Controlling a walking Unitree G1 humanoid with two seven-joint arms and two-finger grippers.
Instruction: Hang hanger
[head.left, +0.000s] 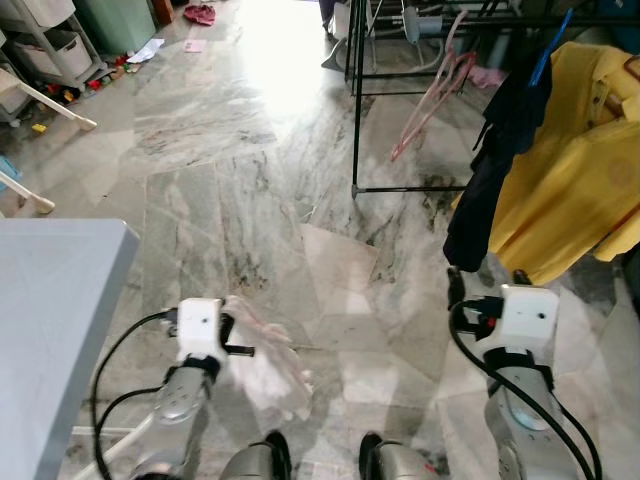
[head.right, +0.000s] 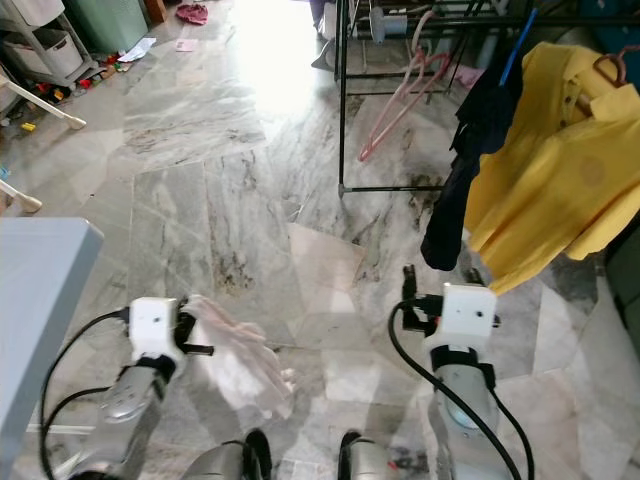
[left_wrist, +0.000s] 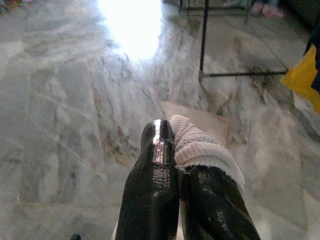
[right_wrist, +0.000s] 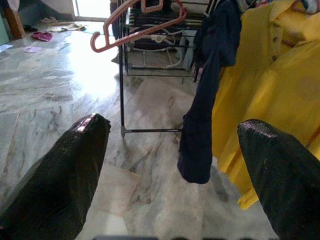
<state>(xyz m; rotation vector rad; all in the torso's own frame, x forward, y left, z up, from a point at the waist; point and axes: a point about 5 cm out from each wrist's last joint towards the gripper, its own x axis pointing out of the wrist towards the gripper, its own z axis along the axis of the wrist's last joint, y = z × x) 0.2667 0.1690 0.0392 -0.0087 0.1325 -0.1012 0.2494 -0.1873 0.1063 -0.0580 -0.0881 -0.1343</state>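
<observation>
1. I judge this the approach step: the black drying rack (head.left: 400, 100) stands ahead, carrying a yellow shirt (head.left: 570, 190) and a navy garment (head.left: 495, 170).
2. A pink hanger (head.left: 432, 95) dangles on the rack, well apart from both arms.
3. My right pincer (right_wrist: 170, 165) gapes wide, holding nothing, short of the rack; next it must reach it.
4. Left wrist view shows my left pincer (left_wrist: 182, 175) clamped on white cloth (left_wrist: 200, 147).

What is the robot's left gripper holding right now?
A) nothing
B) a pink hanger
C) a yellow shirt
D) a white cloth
D: the left gripper has its black fingers shut on a white cloth, which hangs beside it above the marble floor.
</observation>
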